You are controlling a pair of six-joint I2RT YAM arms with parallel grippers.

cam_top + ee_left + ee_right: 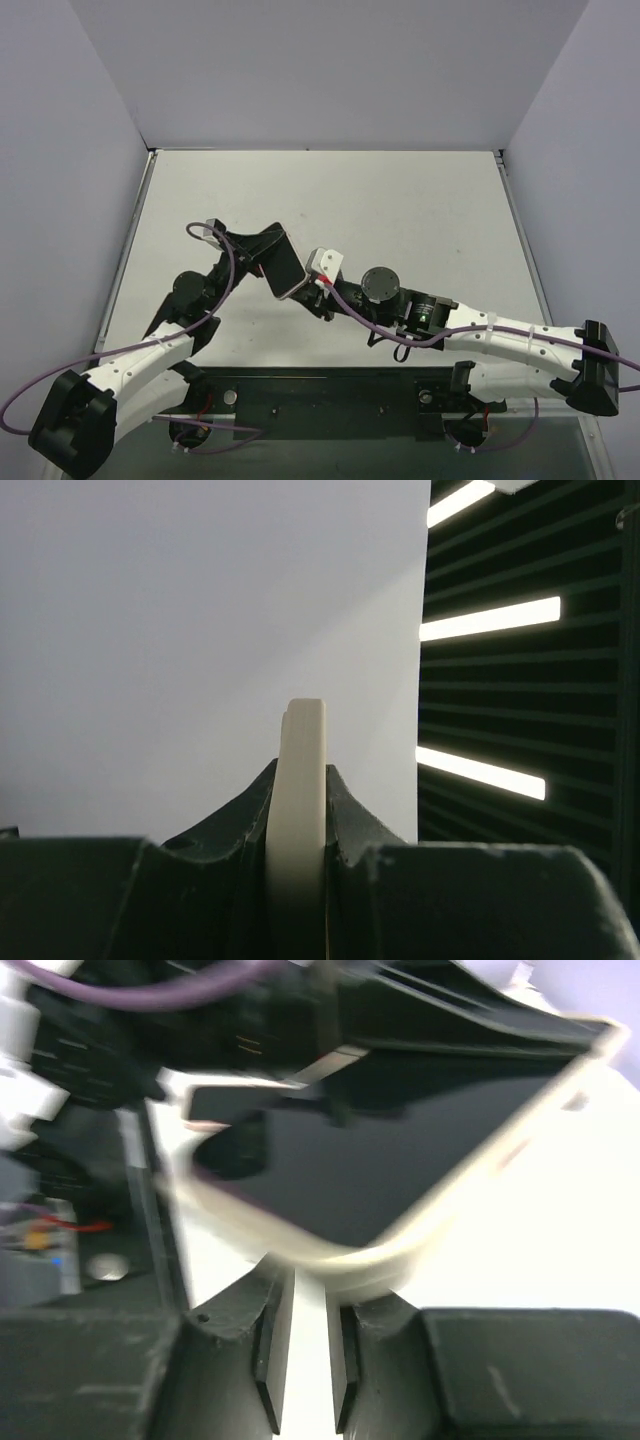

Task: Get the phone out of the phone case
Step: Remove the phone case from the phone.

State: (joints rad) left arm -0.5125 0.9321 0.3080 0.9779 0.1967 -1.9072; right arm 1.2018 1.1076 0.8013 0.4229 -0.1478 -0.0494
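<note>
Phone (283, 266) in its phone case (302, 730), held tilted above the table (400, 200) between both arms.

Nearest, the right gripper (310, 1305) has its fingers drawn to a narrow slit at the case's lower corner; the view is blurred, so I cannot tell whether they pinch it. Farther back, the left gripper (300, 773) is clamped tight across the cream case edge, carrying the phone.

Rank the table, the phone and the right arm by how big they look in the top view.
1. Table
2. Right arm
3. Phone, held up nearer the camera, yet clearly the smallest
</note>
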